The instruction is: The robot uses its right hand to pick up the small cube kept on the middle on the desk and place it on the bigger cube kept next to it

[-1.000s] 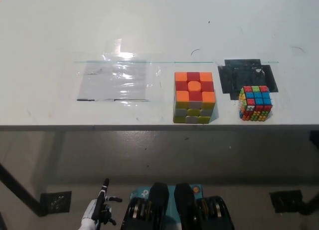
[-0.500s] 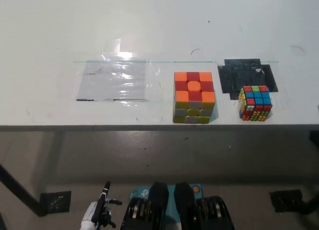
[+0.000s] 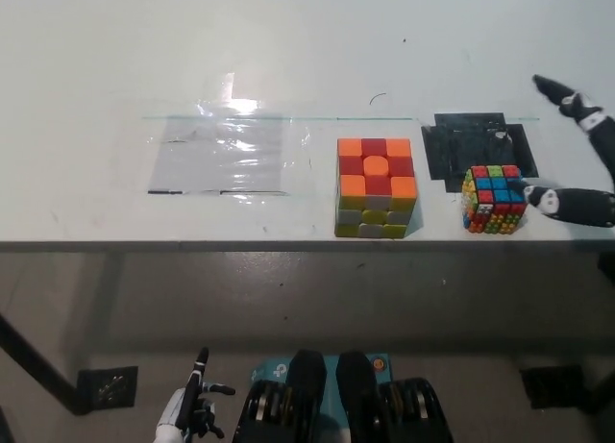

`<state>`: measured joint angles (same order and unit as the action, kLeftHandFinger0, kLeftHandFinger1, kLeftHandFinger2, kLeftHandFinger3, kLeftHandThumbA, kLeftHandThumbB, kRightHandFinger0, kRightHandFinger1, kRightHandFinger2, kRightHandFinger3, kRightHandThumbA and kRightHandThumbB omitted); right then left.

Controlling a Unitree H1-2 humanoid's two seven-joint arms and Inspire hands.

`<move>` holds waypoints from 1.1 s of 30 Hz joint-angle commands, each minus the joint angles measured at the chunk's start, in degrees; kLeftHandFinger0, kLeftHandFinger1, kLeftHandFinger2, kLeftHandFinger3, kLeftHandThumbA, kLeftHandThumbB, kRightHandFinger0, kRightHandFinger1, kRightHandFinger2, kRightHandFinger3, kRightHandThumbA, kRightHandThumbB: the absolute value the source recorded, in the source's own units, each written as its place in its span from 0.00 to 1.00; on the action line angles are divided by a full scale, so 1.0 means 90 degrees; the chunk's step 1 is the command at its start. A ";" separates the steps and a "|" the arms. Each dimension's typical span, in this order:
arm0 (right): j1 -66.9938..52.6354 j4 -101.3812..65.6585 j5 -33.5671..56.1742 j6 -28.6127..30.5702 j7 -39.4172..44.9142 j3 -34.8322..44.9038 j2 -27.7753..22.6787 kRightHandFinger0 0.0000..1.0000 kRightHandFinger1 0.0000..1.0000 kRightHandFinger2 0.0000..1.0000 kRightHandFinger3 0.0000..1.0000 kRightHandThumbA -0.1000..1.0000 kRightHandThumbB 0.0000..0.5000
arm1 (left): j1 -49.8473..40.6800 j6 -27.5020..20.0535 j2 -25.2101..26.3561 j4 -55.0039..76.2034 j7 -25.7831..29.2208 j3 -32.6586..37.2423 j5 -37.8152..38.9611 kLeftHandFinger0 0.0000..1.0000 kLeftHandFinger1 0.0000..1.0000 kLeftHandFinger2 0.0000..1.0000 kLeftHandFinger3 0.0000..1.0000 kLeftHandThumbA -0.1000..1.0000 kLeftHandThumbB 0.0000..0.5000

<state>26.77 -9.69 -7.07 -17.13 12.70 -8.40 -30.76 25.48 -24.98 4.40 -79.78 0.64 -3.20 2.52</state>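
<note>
Black right hand: the right hand [image 3: 581,155] is seen at the right edge, fingers spread wide, one fingertip just beside the small cube [image 3: 493,199], nothing gripped.
White left hand: the left hand [image 3: 190,414] is rested low at the near left, below the desk; whether it is spread or closed cannot be told.
Risk: the small cube may be nudged left or off the near edge if the lower finger is pushed in before the upper one is brought down; a corner-only pinch would likely let it be twisted out.
Risk cause: the cube is set close to the near edge of the desk [image 3: 288,49].
Small cube: many-coloured bumpy tiles are shown, blue and red on top; it is stood at the near right by a black patch [image 3: 452,150].
Bigger cube: the bigger cube [image 3: 375,187], orange and red on top, is placed to its left, apart from it.
</note>
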 commanded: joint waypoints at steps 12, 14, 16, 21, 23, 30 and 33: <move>0.0519 0.1488 -0.0845 0.0902 -0.0001 -0.0410 0.0010 1.00 1.00 1.00 1.00 0.77 1.00 | 0.0258 -0.0190 0.0061 -0.0010 0.0111 0.0060 -0.0061 0.28 0.00 0.02 0.04 1.00 1.00; 0.0516 0.1631 -0.0978 0.1009 -0.0045 -0.0459 0.0037 1.00 1.00 1.00 1.00 0.77 1.00 | 0.0275 -0.0214 0.0067 -0.0001 0.0168 0.0079 -0.0090 0.26 0.00 0.00 0.02 1.00 1.00; 0.0516 0.1801 -0.0996 0.1108 -0.0067 -0.0461 0.0084 1.00 1.00 1.00 1.00 0.75 0.99 | 0.0304 -0.0189 0.0077 -0.0030 0.0207 0.0098 -0.0113 0.25 0.00 0.00 0.00 1.00 1.00; 0.0484 0.1837 -0.1032 0.1026 -0.0005 -0.0457 0.0218 1.00 1.00 1.00 1.00 0.77 1.00 | 0.0306 -0.0216 0.0085 -0.0025 0.0215 0.0147 -0.0156 0.25 0.00 0.00 0.00 1.00 1.00; 0.0489 0.1822 -0.1092 0.1047 0.0000 -0.0492 0.0255 1.00 1.00 1.00 1.00 0.77 1.00 | 0.0332 -0.0213 0.0070 -0.0034 0.0278 0.0146 -0.0157 0.23 0.00 0.00 0.00 1.00 1.00; 0.0400 0.1537 -0.1327 0.1030 0.0151 -0.0794 0.0370 1.00 1.00 1.00 1.00 0.67 0.90 | 0.0315 -0.0216 0.0100 -0.0009 0.0337 0.0235 -0.0199 0.23 0.00 0.00 0.00 1.00 1.00; 0.0444 0.1717 -0.1398 0.1133 0.0082 -0.0827 0.0382 1.00 1.00 1.00 1.00 0.69 0.93 | 0.0339 -0.0216 0.0112 -0.0010 0.0316 0.0222 -0.0173 0.24 0.00 0.00 0.00 1.00 1.00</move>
<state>29.20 6.51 -17.55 -10.04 13.30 -15.82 -26.99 26.64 -25.29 4.57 -79.99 2.50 -1.25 1.33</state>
